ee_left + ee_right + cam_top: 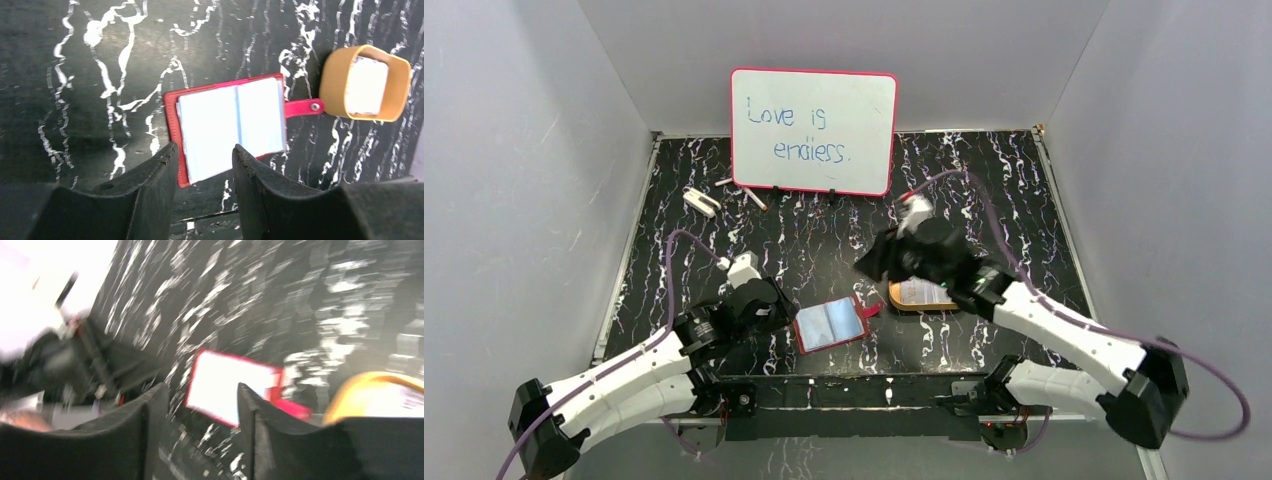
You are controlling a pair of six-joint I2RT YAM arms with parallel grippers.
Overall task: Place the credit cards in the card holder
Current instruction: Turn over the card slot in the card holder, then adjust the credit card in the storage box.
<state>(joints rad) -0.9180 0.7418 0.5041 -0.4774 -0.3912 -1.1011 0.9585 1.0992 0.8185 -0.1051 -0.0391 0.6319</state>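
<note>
The card holder (831,325) lies open and flat on the black marbled table, red rim up, pale blue lining showing; it also shows in the left wrist view as card holder (230,125) with its snap tab (302,107) pointing right. Pale credit cards (367,85) sit in an orange tray (332,82); from above, the credit cards (921,292) lie just right of the holder. My left gripper (782,312) hovers at the holder's left edge, open (202,160), nothing between its fingers. My right gripper (871,262) hangs above the tray, open (200,395) and empty; that view is blurred.
A pink-framed whiteboard (814,130) stands at the back. A small white eraser (699,200) and a marker (754,198) lie at the back left. White walls close in on both sides. The orange tray's rim (914,307) nearly touches the holder's snap tab.
</note>
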